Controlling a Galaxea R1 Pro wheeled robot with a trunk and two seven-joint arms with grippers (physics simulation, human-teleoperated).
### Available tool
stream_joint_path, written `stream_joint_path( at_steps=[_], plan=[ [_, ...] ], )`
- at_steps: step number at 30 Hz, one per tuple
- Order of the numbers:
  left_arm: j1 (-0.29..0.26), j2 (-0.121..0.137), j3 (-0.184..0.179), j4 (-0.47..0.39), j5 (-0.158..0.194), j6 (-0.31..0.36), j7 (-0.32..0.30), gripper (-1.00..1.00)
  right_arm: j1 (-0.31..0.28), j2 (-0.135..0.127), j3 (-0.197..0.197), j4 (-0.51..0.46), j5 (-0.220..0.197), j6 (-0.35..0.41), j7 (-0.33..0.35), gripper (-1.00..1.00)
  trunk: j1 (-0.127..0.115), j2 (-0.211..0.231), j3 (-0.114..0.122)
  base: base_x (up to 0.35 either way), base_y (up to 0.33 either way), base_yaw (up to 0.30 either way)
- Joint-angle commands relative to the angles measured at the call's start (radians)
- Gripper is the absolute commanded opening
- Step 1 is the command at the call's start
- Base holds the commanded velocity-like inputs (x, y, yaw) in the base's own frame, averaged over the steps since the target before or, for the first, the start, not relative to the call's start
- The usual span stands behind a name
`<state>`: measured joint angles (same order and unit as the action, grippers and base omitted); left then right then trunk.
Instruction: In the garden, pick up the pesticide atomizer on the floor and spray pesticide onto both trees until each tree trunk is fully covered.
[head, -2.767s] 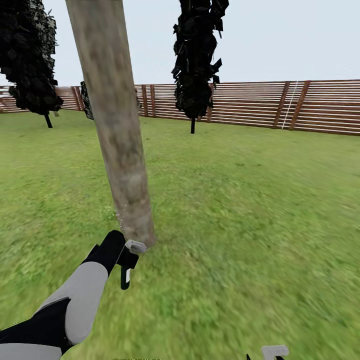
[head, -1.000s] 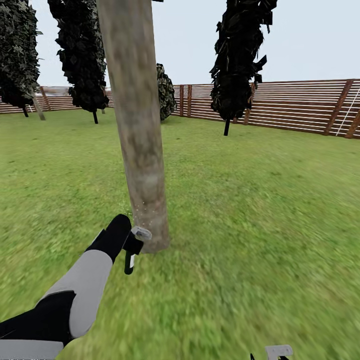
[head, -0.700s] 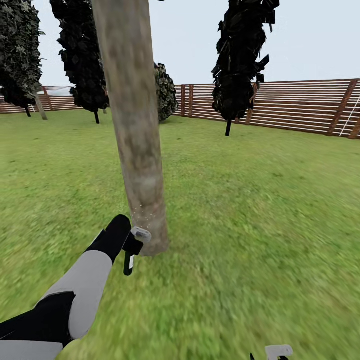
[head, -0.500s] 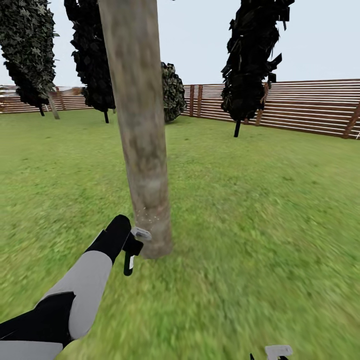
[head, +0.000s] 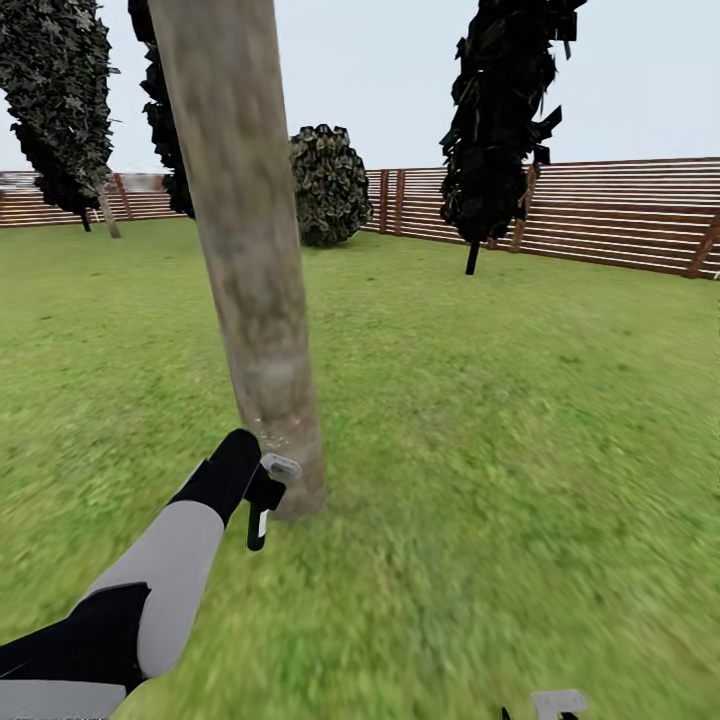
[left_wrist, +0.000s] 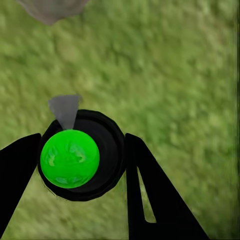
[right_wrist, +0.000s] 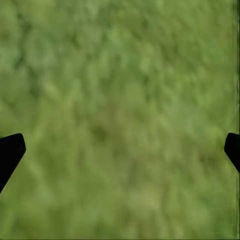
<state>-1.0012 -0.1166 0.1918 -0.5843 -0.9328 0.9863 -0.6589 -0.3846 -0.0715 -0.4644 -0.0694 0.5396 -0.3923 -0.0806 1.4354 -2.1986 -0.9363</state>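
Left wrist view, pesticide atomizer (left_wrist: 82, 155) gripped between the left gripper (left_wrist: 75, 165) fingers (left_wrist: 150, 195), its top apparently green here, held just beside the foot of the tree trunk (head: 245, 250), grass lawn (head: 520, 400) around, right gripper (right_wrist: 120, 150) fingers spread wide over grass.

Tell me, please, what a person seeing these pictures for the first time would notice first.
First comes the thick, mottled tree trunk rising from the grass lawn just ahead of the robot, with the left gripper close beside its base. In the left wrist view, the black fingers are shut on a dark round atomizer with a bright green top. Behind stand dark columnar trees and a brown slat fence.
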Motion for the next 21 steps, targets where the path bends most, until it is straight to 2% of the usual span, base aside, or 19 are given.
stream_joint_path(
  at_steps=[1,8,19,21],
  plan=[
    [-0.003,-0.002,0.008,-0.001,-0.011,0.003,-0.008,-1.00,-0.001,0.000,-0.006,0.002,0.010,-0.003,-0.005,1.00,0.000,0.000,-0.001,0.000,-0.276,0.000],
    [-0.009,-0.002,0.009,-0.003,-0.008,0.003,-0.008,-1.00,-0.001,0.001,-0.006,0.002,0.010,-0.003,-0.005,1.00,0.000,0.000,-0.001,0.171,-0.190,0.038],
    [-0.003,0.009,0.011,-0.018,-0.007,0.003,-0.008,-1.00,-0.002,0.001,-0.005,0.002,0.010,-0.003,-0.005,1.00,0.000,0.000,-0.001,0.005,-0.002,0.274],
    [0.002,0.008,0.009,-0.019,-0.008,0.003,-0.008,-1.00,-0.001,0.001,-0.005,0.002,0.011,-0.003,-0.005,1.00,0.000,0.000,-0.001,0.095,-0.048,0.097]
  ],
)
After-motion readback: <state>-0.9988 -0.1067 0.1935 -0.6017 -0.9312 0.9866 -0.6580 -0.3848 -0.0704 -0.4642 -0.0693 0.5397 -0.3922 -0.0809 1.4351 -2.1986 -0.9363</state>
